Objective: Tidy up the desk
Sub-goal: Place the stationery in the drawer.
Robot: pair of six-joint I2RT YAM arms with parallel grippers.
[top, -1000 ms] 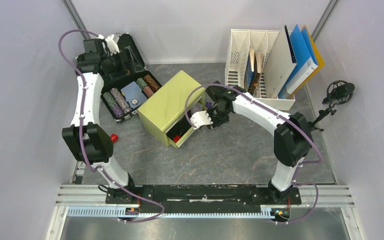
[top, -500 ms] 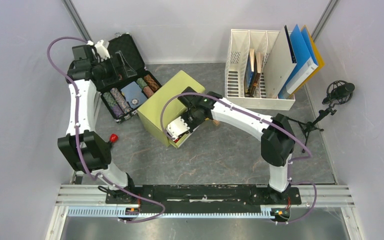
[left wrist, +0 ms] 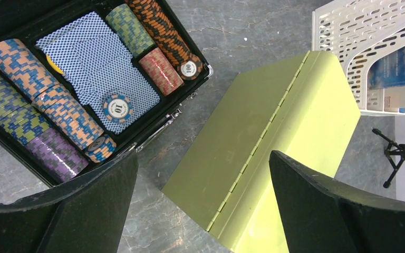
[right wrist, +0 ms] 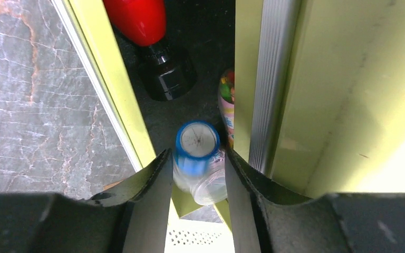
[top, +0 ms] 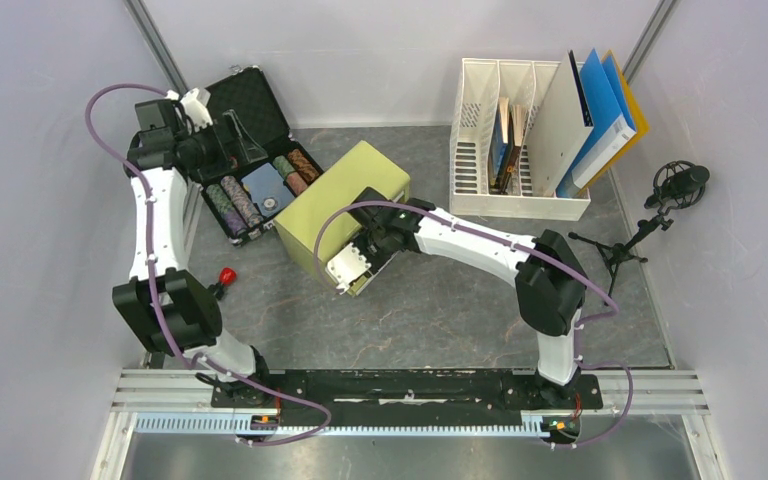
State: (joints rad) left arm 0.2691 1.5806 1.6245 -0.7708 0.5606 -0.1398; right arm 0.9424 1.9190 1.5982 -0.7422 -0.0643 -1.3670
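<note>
At the open drawer of the yellow-green metal cabinet [top: 340, 205], my right gripper [right wrist: 198, 171] is letting go of a small clear blue-capped bottle [right wrist: 196, 153]. My left gripper [left wrist: 203, 163] is hovering released above the black poker-chip case [top: 250, 95]. Cabinet and case are sitting on the dark grey marbled desk [top: 440, 310].

Even, bright overhead light, soft shadows, sharp overhead view, right wrist view's just-released bottle [right wrist: 198, 163] slightly motion-blurred

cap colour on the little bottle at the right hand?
Blue cap with a white top, on a clear bottle. Right wrist view shows it best.
</note>
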